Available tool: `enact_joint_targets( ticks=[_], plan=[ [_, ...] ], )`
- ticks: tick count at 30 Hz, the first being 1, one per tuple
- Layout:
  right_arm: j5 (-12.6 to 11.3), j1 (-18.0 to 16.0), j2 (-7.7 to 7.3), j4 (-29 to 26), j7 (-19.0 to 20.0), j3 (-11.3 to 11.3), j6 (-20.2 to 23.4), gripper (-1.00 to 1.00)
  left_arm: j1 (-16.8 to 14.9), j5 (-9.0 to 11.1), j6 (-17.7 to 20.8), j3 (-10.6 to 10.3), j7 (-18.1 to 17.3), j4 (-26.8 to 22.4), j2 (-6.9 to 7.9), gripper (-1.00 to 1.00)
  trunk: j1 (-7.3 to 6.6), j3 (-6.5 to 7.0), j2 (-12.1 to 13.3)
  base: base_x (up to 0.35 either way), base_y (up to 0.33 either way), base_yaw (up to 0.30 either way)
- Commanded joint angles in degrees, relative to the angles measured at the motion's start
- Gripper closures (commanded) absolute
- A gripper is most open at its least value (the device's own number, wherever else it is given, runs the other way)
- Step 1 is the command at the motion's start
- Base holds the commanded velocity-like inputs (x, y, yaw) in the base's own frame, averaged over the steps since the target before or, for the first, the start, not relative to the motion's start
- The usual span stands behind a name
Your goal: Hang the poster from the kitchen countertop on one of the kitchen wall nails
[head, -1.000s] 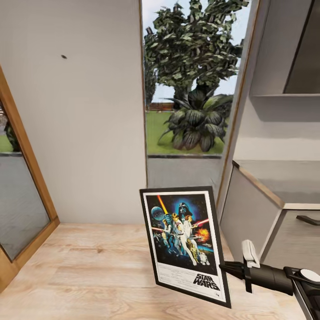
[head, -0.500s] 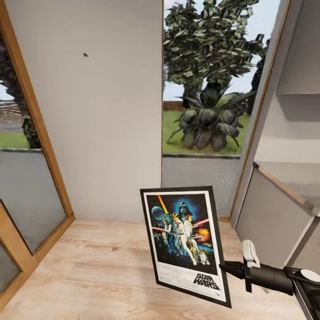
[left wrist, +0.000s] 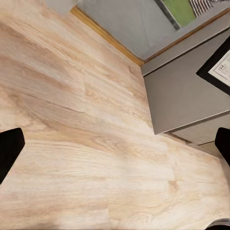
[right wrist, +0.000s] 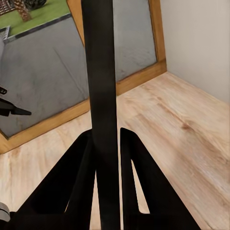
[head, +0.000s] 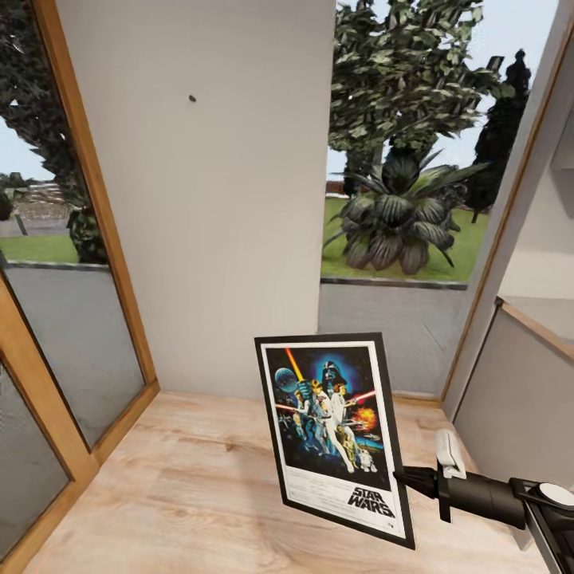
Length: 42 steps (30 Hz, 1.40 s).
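Note:
The Star Wars poster (head: 335, 434) hangs upright and slightly tilted above the wooden floor, low in the middle of the head view. My right gripper (head: 405, 478) is shut on its right edge. In the right wrist view the frame's edge is a black bar (right wrist: 100, 72) running between the closed fingers (right wrist: 72, 191). One wall nail (head: 192, 99) is a dark speck high on the light-grey wall, up and to the left of the poster. My left gripper (left wrist: 115, 148) is open over bare floor, and a poster corner (left wrist: 218, 67) shows beyond it. The kitchen countertop is partly in view at the right edge of the head view.
The grey wall panel (head: 215, 239) stands between two tall wood-framed windows (head: 48, 319), with garden plants (head: 399, 215) outside. A grey cabinet (head: 522, 399) with a wood-trimmed top stands at the right. Light wooden floor (head: 183, 486) runs up to the wall.
The whole head view has swung left: wall, nail and windows slid right in the picture. The poster stays held the same way in my right gripper.

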Motion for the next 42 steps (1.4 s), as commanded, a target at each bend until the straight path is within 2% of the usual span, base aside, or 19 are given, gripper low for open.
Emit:
enact_joint_targets(
  ticks=[1,12,15,18,19,20,23,25,27,31,42],
  plan=[
    [-0.10,-0.05,0.00,-0.03,0.36,-0.05,0.81,1.00,-0.02,0.39,-0.48,-0.48,-0.01,-0.01,0.01,-1.00,0.01,-0.06,-0.03,0.108,0.283,0.005],
    [-0.10,-0.02,0.08,-0.02,0.24,0.00,0.75,1.00,-0.02,0.39,-0.39,-0.62,0.02,-0.04,0.01,-1.00,0.01,-0.06,-0.03,0.115,0.305,0.001],
    [-0.10,-0.02,0.08,-0.02,-0.38,0.01,0.73,1.00,-0.02,0.42,-0.39,-0.71,0.21,-0.09,-0.48,-1.00,0.01,-0.06,-0.03,0.143,0.328,0.000],
    [-0.14,-0.01,0.10,-0.02,-1.40,0.09,0.72,1.00,-0.02,0.45,-0.39,-0.85,1.81,-0.22,-1.36,-1.00,0.01,-0.06,-0.03,0.158,0.329,0.000],
    [-0.12,-0.01,0.89,-0.04,-2.56,0.17,0.72,1.00,-0.02,0.48,0.01,-1.02,10.25,-1.66,-2.36,-1.00,0.01,-0.06,-0.03,0.198,0.321,0.000],
    [-0.12,-0.03,1.01,-0.05,-2.66,0.18,0.72,1.00,-0.02,0.54,0.09,-1.00,13.00,-2.64,-2.62,-1.00,0.01,-0.06,-0.03,0.206,0.316,0.000],
    [-0.05,-0.06,1.14,-0.05,-2.80,0.18,0.72,1.00,-0.02,0.61,0.12,-0.92,18.72,-5.19,-2.98,-1.00,0.01,-0.06,-0.03,0.174,0.254,0.000],
    [-0.03,-0.06,1.19,-0.06,-2.86,0.19,0.72,1.00,-0.02,0.60,0.03,-0.65,23.93,-7.11,-3.76,-1.00,0.01,-0.06,-0.03,0.073,0.105,0.000],
    [-0.02,-0.05,1.22,-0.07,-2.87,0.19,0.72,1.00,-0.02,0.58,0.00,-0.26,26.18,-7.76,-4.19,-1.00,0.01,-0.06,-0.03,0.048,0.084,0.000],
    [-0.03,-0.03,1.23,-0.10,-2.89,0.19,0.72,1.00,-0.02,0.60,0.02,0.25,27.67,-8.16,-4.51,-1.00,0.01,-0.06,-0.03,0.118,0.195,0.000],
    [-0.10,-0.05,1.25,-0.11,-2.89,0.19,0.72,1.00,-0.02,0.63,-0.08,0.37,27.82,-8.21,-4.47,-1.00,0.01,-0.06,-0.03,0.144,0.276,-0.088]
  ],
)
